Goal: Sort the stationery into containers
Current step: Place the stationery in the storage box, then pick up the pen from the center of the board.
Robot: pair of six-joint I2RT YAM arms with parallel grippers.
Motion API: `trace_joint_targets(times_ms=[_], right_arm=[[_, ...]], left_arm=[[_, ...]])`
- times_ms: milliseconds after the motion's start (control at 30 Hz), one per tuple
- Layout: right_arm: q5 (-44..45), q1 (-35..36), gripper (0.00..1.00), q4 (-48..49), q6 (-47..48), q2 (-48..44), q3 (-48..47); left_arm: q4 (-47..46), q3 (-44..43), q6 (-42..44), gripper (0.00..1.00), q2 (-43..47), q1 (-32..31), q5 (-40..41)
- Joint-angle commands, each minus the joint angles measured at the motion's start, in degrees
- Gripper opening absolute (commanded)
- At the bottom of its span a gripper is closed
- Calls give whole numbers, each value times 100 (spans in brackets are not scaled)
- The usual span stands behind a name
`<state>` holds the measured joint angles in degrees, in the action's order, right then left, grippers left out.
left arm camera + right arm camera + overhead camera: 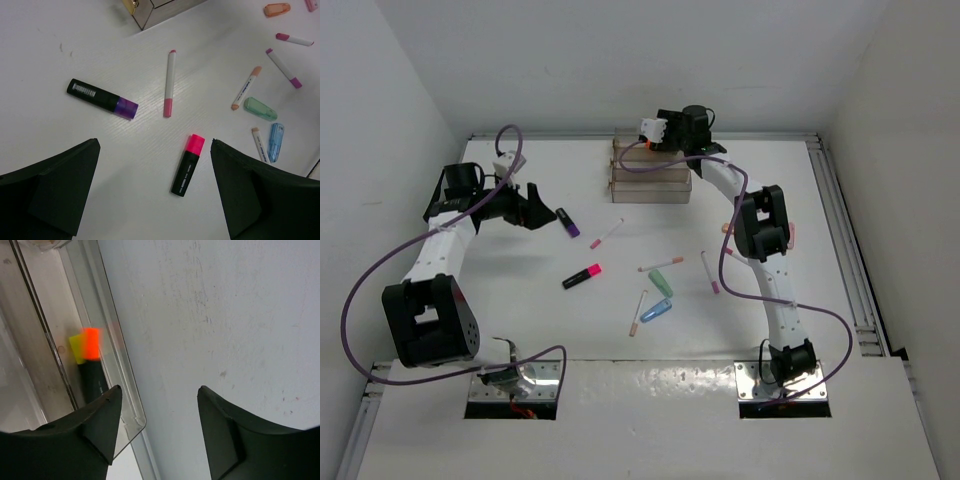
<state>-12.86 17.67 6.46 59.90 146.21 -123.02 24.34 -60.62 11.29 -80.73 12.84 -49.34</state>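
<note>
Purple-capped highlighter (187, 166) lies on the counter (50, 50) toward four o'clock of the left end effector (154, 150), spread and empty; it should nudge that way, then descend astride the barrel. Right end effector (159, 392), likewise spread, hovers by the clear tray (107, 340) that holds an orange-capped highlighter (90, 365), cap blurred, barrel partly hidden behind a finger.

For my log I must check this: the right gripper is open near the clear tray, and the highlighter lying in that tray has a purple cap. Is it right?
One detail is wrong. The highlighter in the clear tray has an orange cap, not purple, as the right wrist view shows. The right gripper is indeed open near that tray.
</note>
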Motion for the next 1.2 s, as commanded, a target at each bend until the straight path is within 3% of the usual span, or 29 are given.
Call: trace_joint_targets(times_ms=[0, 267, 367, 467, 667, 867, 1033, 1167], right_arm=[[-225, 8, 62, 251, -48, -5, -38], [-103, 8, 62, 365, -495, -505, 357], [187, 61, 59, 243, -1443, -1260, 945], [451, 87, 56, -371, -3057, -2121, 1795], [276, -27, 56, -776, -4537, -3748, 3694], [65, -377, 56, -1375, -4961, -4407, 4303], [-128, -677, 56, -1586, -5076, -4575, 4366], [-269, -765, 56, -1683, -5058, -4637, 4444]], left_arm=[[-184, -55, -13, 100, 13, 52, -172], [-61, -222, 233, 99, -4, 43, 265], [79, -494, 93, 94, -188, 8, 1066], [54, -609, -616, 86, -400, -185, 1803], [-351, -503, -995, 88, -443, -1125, 2973], [455, -1371, -2989, 90, -1329, -2162, 5529], [967, -1725, -3676, 86, -2208, -2400, 5585], [1073, -1822, -4073, 77, -2710, -2409, 5786]])
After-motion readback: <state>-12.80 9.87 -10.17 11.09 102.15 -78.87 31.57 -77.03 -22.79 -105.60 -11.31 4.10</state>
